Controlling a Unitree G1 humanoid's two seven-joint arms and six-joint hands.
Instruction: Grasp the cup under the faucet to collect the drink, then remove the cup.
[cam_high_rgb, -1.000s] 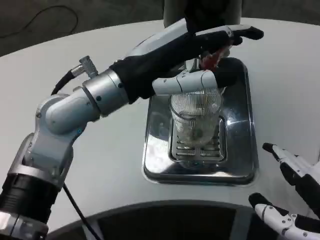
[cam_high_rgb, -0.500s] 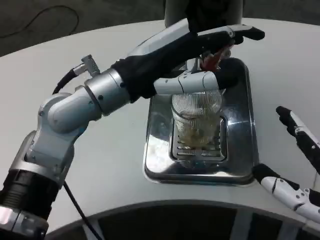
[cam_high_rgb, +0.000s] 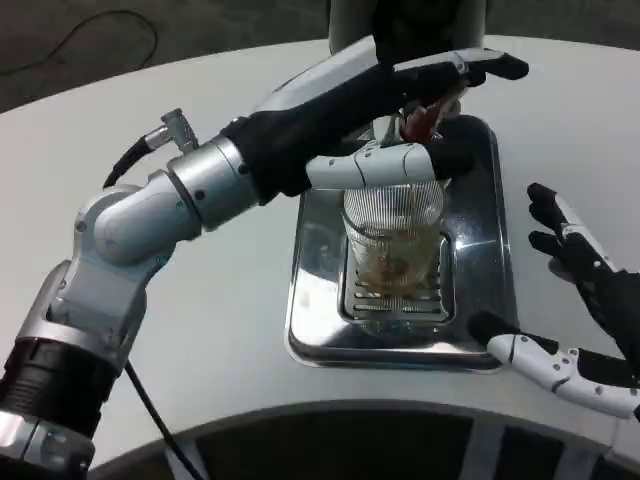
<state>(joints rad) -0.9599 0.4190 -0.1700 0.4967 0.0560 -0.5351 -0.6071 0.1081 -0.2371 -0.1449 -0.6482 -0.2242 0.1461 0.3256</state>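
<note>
A clear ribbed cup (cam_high_rgb: 394, 235) stands upright on the grate of the steel drip tray (cam_high_rgb: 318, 300), under the faucet with its red lever (cam_high_rgb: 424, 122). Some amber drink lies in the cup's bottom. My left hand (cam_high_rgb: 400, 95) reaches in from the left: its fingers (cam_high_rgb: 470, 68) lie stretched over the lever, and its thumb (cam_high_rgb: 375, 167) lies across the cup's rim. My right hand (cam_high_rgb: 575, 310) hovers at the tray's right edge with fingers spread, apart from the cup and holding nothing.
The dispenser body (cam_high_rgb: 405, 20) rises behind the tray at the top. A black cable (cam_high_rgb: 150, 150) runs off my left forearm. The round white table (cam_high_rgb: 200, 330) drops off along its front edge just below the tray.
My right hand has risen and moved left toward the tray's right side, still spread. More amber drink has gathered in the cup. My left arm has stayed put.
</note>
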